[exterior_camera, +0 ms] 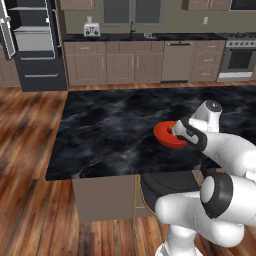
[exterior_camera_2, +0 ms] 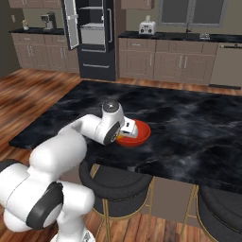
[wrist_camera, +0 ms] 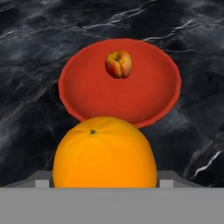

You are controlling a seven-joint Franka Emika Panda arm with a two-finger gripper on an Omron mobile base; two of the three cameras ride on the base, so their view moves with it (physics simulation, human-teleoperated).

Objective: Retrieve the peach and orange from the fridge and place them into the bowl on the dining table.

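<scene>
Orange point(wrist_camera: 105, 153) sits large and close at the bottom of the hand view, clamped in the claw point(wrist_camera: 105, 181), whose jaws stand fairly wide around the fruit with only their grey tips showing at either side of it. Just beyond the fruit lies the bowl point(wrist_camera: 87, 94), glossy red-orange, and inside it rests the peach point(wrist_camera: 118, 64), mottled red and yellow, toward the far side of the bowl's floor. From the left base view the claw point(exterior_camera: 181, 131) hovers at the near rim of the bowl point(exterior_camera: 162, 132), the white arm reaching in from the lower right. The bowl point(exterior_camera_2: 142, 133) stands on the dining table point(exterior_camera_2: 189, 123), on its black white-veined marble top. Two dark round stools point(exterior_camera_2: 116, 182) stand at the table's near edge. Farther back, the fridge point(exterior_camera_2: 97, 40) stands with a door swung open, grey-white shelves visible inside.
</scene>
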